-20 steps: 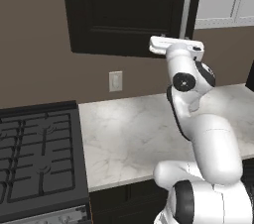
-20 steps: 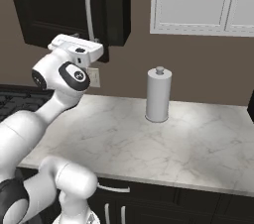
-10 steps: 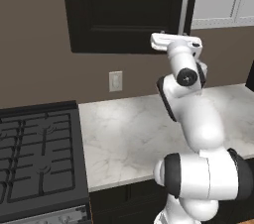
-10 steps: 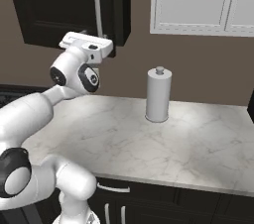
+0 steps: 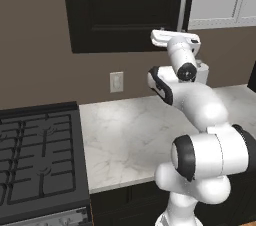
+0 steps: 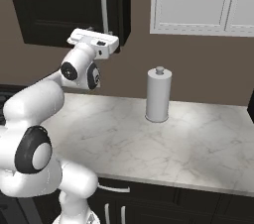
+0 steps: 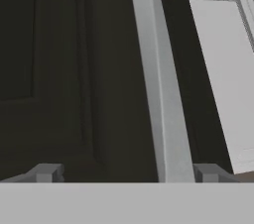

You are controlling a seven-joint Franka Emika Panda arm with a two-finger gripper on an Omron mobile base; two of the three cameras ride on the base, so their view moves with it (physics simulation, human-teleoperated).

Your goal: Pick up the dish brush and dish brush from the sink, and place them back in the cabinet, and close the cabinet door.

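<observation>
Just in front of the hand (image 7: 124, 173) stands the black cabinet door (image 7: 64, 69), with its long silver handle (image 7: 158, 84) rising between the two fingertips (image 7: 47, 172), nearer the right one. The hand is raised to the lower end of the handle and points straight at the door, which I judge it is already pushing shut.

Hand state: fingers spread wide, holding nothing; the bar sits inside the gap, but contact with either fingertip cannot be confirmed.

From the left base view the cabinet (image 5: 125, 10) appears nearly closed, the door still slightly ajar; the handle (image 5: 183, 2) runs up just above the hand (image 5: 175, 38). In the right base view the handle (image 6: 104, 2) likewise stands directly above the hand (image 6: 94, 42).

Below the hand lies the marble worktop (image 6: 188, 139), with a paper towel roll (image 6: 158, 95) standing well off to its right. Brushes and sink: position cannot be told.
</observation>
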